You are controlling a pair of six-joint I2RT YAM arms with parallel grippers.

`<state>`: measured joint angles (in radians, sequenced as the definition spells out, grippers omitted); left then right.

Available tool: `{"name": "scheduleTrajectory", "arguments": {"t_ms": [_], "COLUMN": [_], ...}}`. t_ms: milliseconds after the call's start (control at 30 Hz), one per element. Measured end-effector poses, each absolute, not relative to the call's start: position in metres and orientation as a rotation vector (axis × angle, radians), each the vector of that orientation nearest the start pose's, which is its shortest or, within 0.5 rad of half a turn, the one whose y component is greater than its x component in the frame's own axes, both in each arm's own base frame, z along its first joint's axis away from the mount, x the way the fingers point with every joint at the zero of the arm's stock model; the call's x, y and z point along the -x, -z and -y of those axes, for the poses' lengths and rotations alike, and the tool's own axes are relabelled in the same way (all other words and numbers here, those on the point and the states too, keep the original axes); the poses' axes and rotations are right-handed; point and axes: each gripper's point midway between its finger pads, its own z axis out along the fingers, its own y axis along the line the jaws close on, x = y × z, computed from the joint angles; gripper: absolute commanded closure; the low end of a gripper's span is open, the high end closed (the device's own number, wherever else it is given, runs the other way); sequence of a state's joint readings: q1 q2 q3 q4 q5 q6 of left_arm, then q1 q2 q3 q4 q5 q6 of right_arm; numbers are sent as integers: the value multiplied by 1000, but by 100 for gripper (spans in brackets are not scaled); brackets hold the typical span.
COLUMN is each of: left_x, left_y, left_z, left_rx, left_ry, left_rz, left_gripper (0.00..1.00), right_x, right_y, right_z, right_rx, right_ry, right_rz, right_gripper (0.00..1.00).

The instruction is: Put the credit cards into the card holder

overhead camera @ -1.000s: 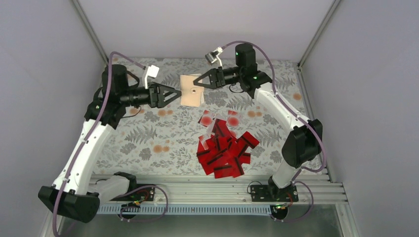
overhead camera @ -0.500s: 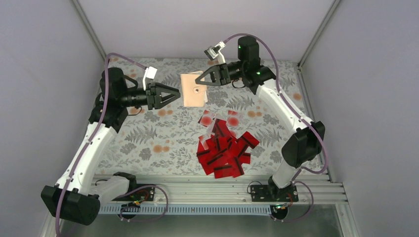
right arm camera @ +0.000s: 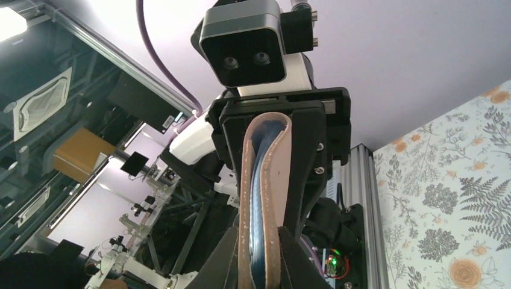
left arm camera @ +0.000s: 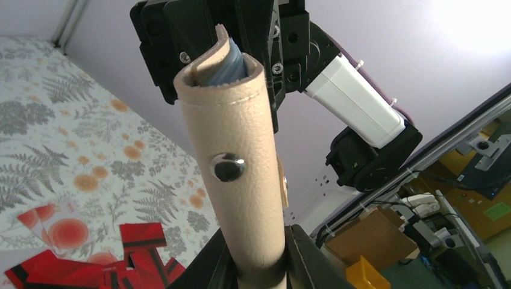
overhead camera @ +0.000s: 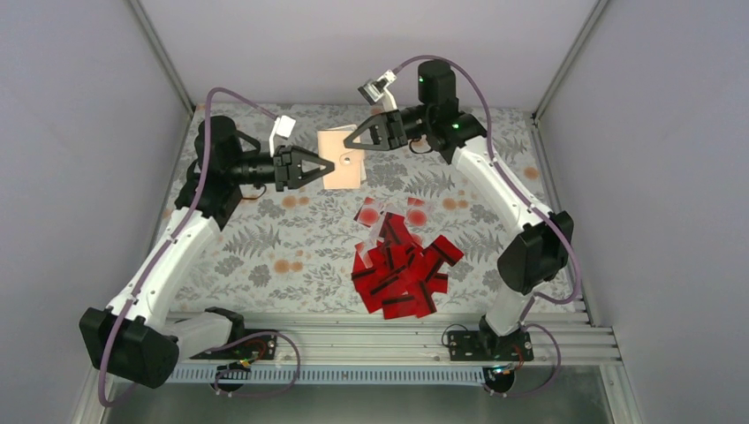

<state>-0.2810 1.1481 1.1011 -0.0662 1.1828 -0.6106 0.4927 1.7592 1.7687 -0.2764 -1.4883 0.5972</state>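
Top external view: left gripper (overhead camera: 329, 164) is closing on, and right gripper (overhead camera: 349, 144) pinches, the tan card holder (overhead camera: 343, 168), held above the far middle. Credit cards (overhead camera: 402, 265) lie heaped nearer. Gripping opposite edges firmly should let its mouth spread open.

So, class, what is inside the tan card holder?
Only a blue lining shows in the card holder's open mouth; nothing else is visible there. Deeper in, its walls hide the rest.
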Motion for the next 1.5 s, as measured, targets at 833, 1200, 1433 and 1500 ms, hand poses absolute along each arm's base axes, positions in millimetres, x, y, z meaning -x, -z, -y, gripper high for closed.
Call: {"name": "scheduleTrajectory", "arguments": {"t_ms": [833,1200,1433,1500], "left_x": [-251,-284,-298,-302], "left_y": [-391,-365,-318,-307], "left_z": [261,249,239,236], "left_rx": [-687,-463,-331,-293], "left_ry": [1674,1408,1288,1255], "left_rz": [-1738,-1979,-2178,-2224], "left_gripper": [97,98,98,98], "right_x": [-265,-325,-340,-335], "right_y": [-410,-360,-340,-342], "right_z": [-356,-329,-312,-308], "right_rx": [1154,781,620,599], "right_ry": [-2053,-1839,-1602,-1525], "right_rz": [-1796,-2071,-2189,-2195], "right_gripper": [34,12,13,15]}}
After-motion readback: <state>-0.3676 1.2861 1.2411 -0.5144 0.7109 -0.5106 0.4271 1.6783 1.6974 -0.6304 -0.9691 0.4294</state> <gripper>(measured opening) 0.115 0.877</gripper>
